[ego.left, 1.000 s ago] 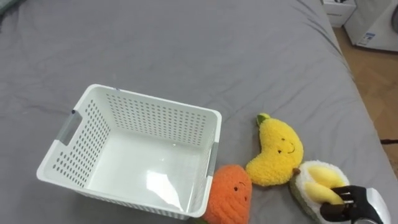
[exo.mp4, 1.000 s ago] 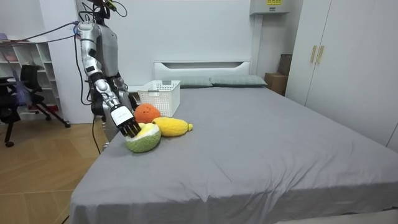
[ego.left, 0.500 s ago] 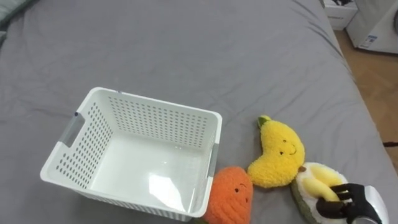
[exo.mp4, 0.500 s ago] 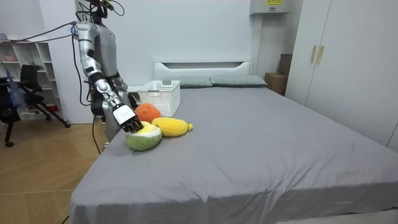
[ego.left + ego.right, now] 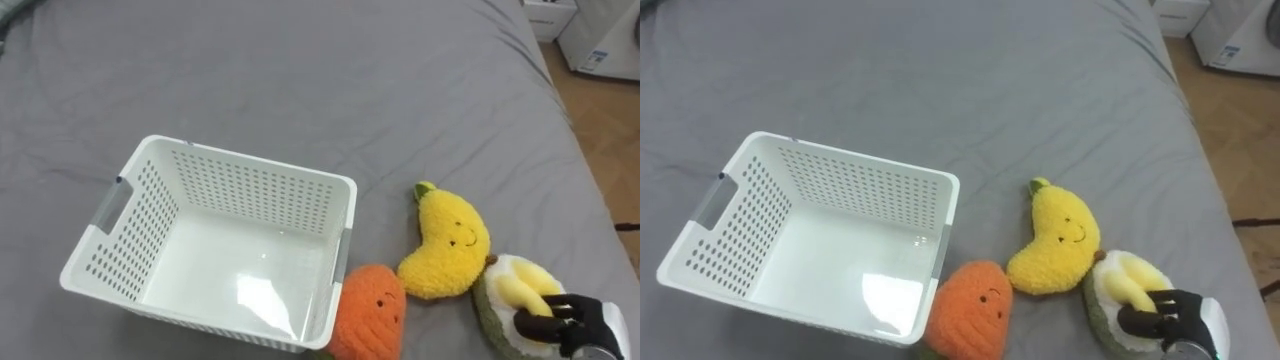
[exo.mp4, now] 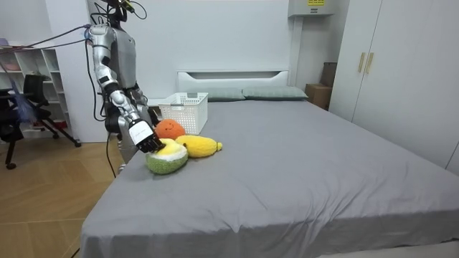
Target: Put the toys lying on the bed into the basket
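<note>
Clearly soft and light, the round green-and-cream plush toy with a yellow centre (image 5: pixel 508 290) lies on the grey bed (image 5: pixel 350 90), the right hand (image 5: pixel 592 328) curling its dark fingers (image 5: pixel 548 320) into its top. Likely squashy, it wants a deep pinch; the white perforated plastic basket (image 5: pixel 250 162) sits well left of the fingers

Silvery body, apparently black-fingered right hand (image 5: pixel 588 325)

Bed (image 5: pixel 300 80), grey cover, lightly creased, bearing: one white perforated basket (image 5: pixel 215 250), upright; orange plush (image 5: pixel 368 310) touching the basket's near corner; yellow banana plush (image 5: pixel 448 245) just beside the orange plush; green-and-yellow plush (image 5: pixel 505 290) against the banana plush near the bed's edge; grey pillows (image 6: pixel 271 93) at the head end.
</note>
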